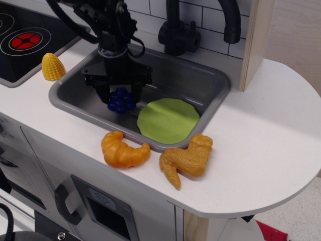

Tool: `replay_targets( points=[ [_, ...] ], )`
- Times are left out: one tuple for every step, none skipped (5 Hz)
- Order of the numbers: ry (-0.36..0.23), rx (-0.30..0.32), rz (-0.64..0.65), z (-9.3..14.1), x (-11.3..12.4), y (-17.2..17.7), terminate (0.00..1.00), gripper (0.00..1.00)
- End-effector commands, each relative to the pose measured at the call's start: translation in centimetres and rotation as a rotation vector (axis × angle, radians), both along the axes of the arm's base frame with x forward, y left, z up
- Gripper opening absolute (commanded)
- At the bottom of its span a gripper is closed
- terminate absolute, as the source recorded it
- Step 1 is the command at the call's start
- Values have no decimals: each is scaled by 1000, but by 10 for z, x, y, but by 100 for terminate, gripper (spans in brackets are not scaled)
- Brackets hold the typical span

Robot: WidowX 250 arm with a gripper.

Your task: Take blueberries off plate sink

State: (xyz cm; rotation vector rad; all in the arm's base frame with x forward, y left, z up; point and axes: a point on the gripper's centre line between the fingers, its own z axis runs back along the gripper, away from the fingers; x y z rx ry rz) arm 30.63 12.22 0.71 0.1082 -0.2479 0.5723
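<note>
Gripper is clamped on the blueberries, one black finger each side of the cluster, hanging over the left-centre of the sink floor. We can't tell if the berries touch the basin or sit just above it.

Near to far: croissant and a tan chicken piece lie on the white counter, just beside the sink's front rim. Inside the basin, the plate lies at the front right, bare, close beside the berries but not under them. Corn stands on the counter left of the sink; the stovetop and faucet are behind.

Step, as we read it: lift-off from the plate is done and we're in the place phase, with the cluster clear of the green disc.

Next move calls for:
- lower until the berries rest on the grey floor, if they don't already
- spread the fingers without nudging the cluster toward the plate edge
- retract straight up, keeping clear of the sink's left wall
</note>
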Motion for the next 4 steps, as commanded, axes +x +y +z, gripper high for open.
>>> replay_targets(
  points=[
    [-38,12,37,11,8,13,0,0],
    [-47,10,81,15,20,18,0,100],
    [-49,26,86,17,29,18,0,0],
    [-52,6,86,24,28,19,0,100]
  ],
)
